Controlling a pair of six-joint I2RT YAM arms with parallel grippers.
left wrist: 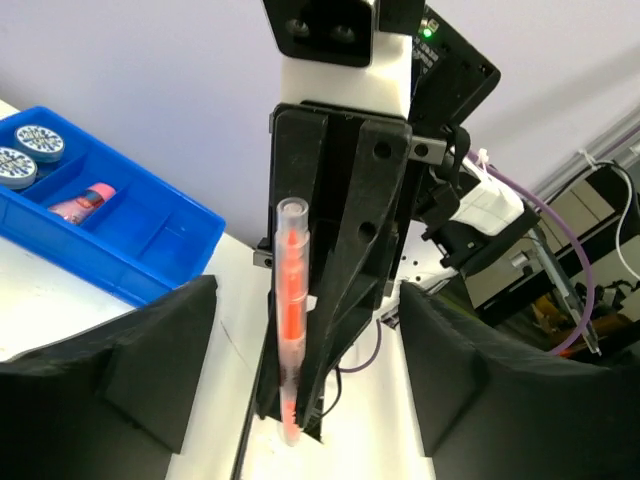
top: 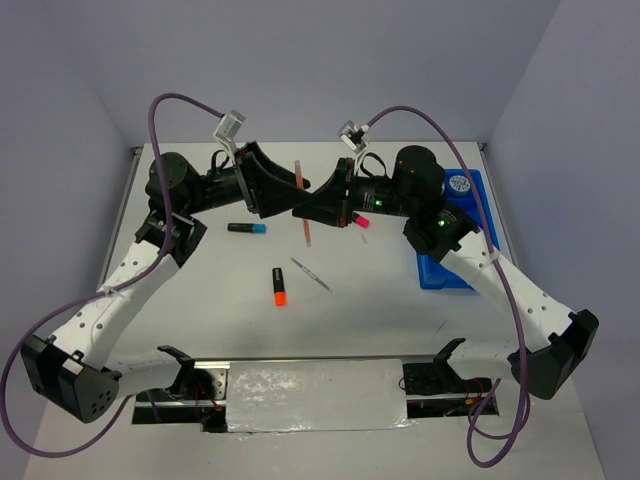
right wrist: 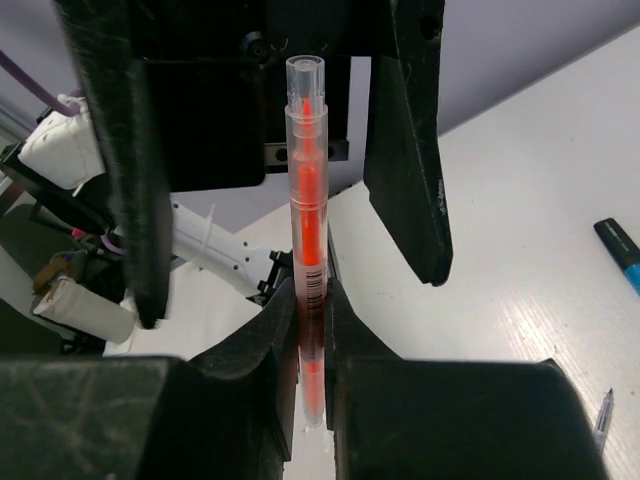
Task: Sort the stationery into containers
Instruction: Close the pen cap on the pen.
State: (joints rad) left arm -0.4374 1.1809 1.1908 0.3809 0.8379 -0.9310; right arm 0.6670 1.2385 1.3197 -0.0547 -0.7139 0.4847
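Binned: two patterned discs (left wrist: 40, 142) and pink case (left wrist: 85, 202) sit in the blue tray (left wrist: 150, 265).
Airborne: right gripper (right wrist: 312, 330) clamps the orange pen (right wrist: 306, 200) above the table; left gripper (left wrist: 308, 290) spread, released.
To go: blue-ended marker (top: 246, 228), orange-ended marker (top: 279, 286), pink-ended marker (top: 360, 222), grey pen (top: 311, 274).

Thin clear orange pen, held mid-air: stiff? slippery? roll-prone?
The thin clear plastic orange pen stays straight though the right gripper pinches it only near the middle, so it is probably stiff and light. Its smooth, glossy round barrel may slip or swivel in the jaws. Laid on the white table, it would likely roll.
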